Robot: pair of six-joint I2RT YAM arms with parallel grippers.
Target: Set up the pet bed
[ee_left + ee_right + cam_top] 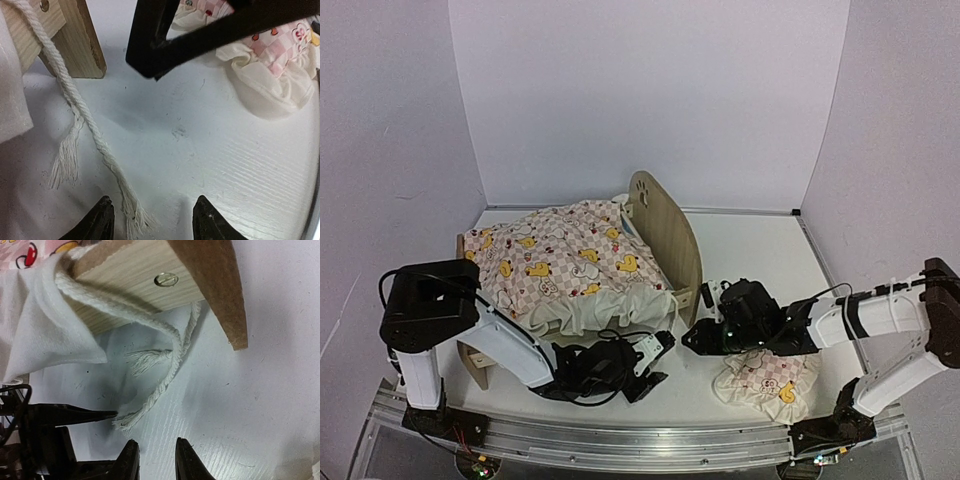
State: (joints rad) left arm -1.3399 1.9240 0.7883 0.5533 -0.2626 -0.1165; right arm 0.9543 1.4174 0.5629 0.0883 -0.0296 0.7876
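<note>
The pet bed (670,240) is standing on the left half of the white table (760,250), with its rounded headboard (665,225) turned to the right. A checked quilt (560,255) with yellow figures is lying over the frame and draping off its near edge. A matching pillow (765,378) is lying on the table to the right of the bed, close to the near edge. It is well apart from the frame and partly under the right arm.

Both arms are reaching low toward the near right corner of the bed. The left gripper (152,220) is sitting low over the table with its fingers about half open and holding nothing. The frayed end of a white cord (87,120) is lying on the table between the fingertips; whether it is touching either one cannot be told. The cord is running up past a wooden leg (80,40) of the bed.

The right gripper (156,462) is pointing at the same corner with its fingers narrow — a slim gap is showing, with nothing in it. In its wrist view the cord is hanging from the wood in a loop, and a frayed end is lying just ahead of the fingertips. The two grippers are sitting close together but are not touching.
</note>
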